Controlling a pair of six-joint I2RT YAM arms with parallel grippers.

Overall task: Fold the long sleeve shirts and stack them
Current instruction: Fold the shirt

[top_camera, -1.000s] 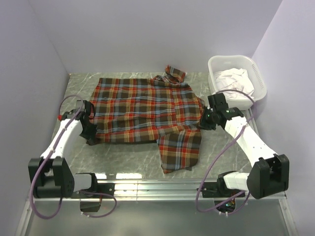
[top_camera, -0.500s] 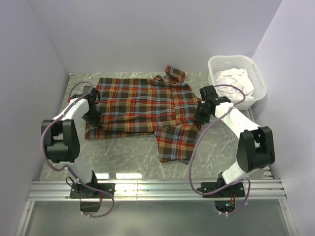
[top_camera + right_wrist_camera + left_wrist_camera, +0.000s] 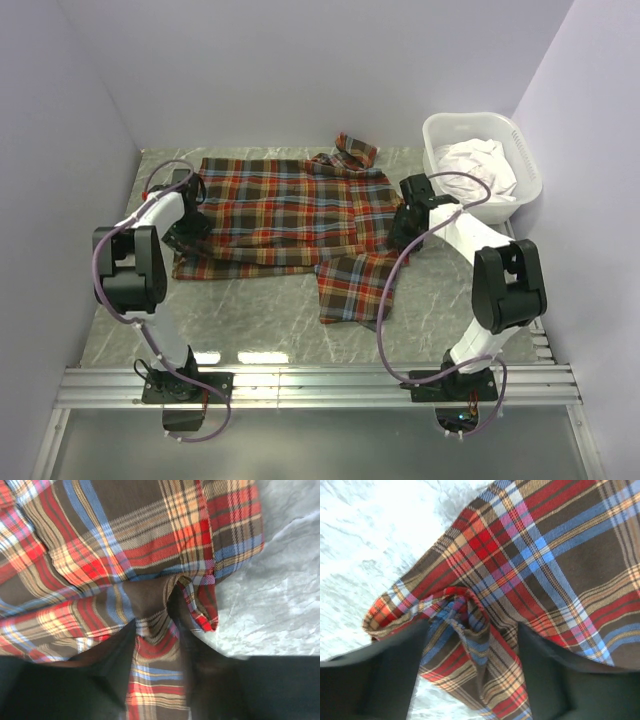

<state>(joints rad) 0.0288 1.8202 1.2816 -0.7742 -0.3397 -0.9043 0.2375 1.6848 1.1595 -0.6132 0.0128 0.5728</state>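
Slippage risk: left jaws, right jaws each letting go of a thin shirt (image 3: 290, 215) bunch between them; uneven pulling, skewed fold.

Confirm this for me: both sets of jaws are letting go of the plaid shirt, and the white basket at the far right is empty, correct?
Not quite. The white basket is not empty: the top external view shows white cloth bunched inside it. The rest holds: the jaws of the left gripper and right gripper are letting go of the plaid shirt.
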